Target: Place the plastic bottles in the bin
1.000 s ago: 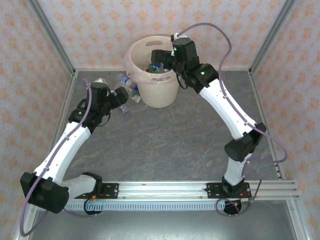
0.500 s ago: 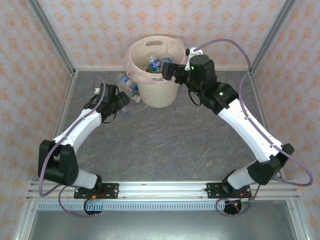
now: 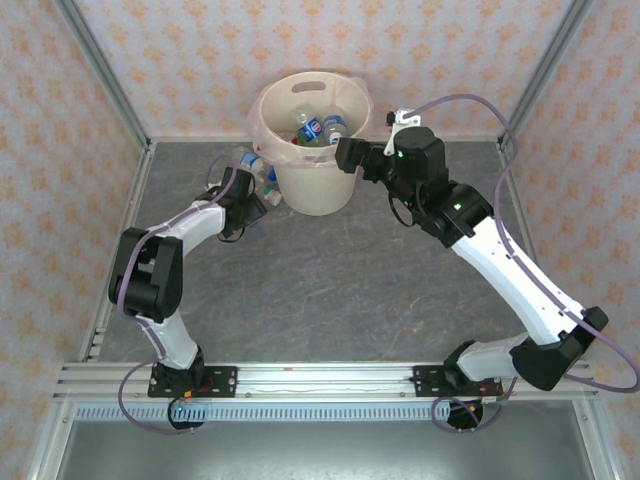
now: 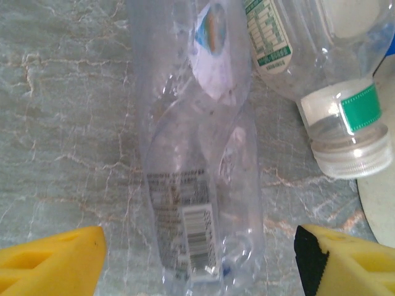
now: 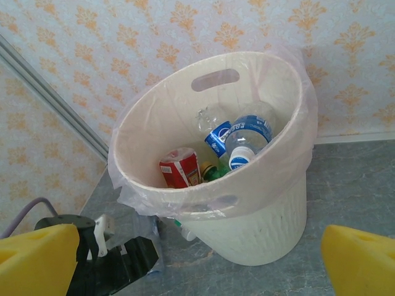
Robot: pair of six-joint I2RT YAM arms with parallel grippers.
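The bin [image 3: 315,190] stands at the far side of the table [image 3: 330,280], close to the back wall [image 3: 200,50]. A thin clear liner [image 5: 295,92] is folded over its rim. Inside the bin we see several plastic bottles [image 3: 318,130]. From the right wrist camera we can pick out a blue-label bottle [image 5: 248,131] with a white cap and a red can [image 5: 179,168], with something green between them. Other loose bottles [image 3: 255,165] lie on the table just to the left of the bin, near its wall.

From the left wrist camera we see a crushed clear bottle [image 4: 197,154] lying flat on the grey table. It lies lengthwise between the two yellow fingers of the left pincer [image 4: 197,268]. This pincer is spread, and a strip of table shows between each finger and the bottle, so it is pinching nothing. Close beside the crushed bottle, on its right, lies a second clear bottle [image 4: 308,55] with a white cap [image 4: 349,148] and a green band.

The right pincer [image 5: 197,262] hovers beside the bin, on its right side when seen from above. Its fingers are spread wide, nothing is between them, and the open bin is in front of them.
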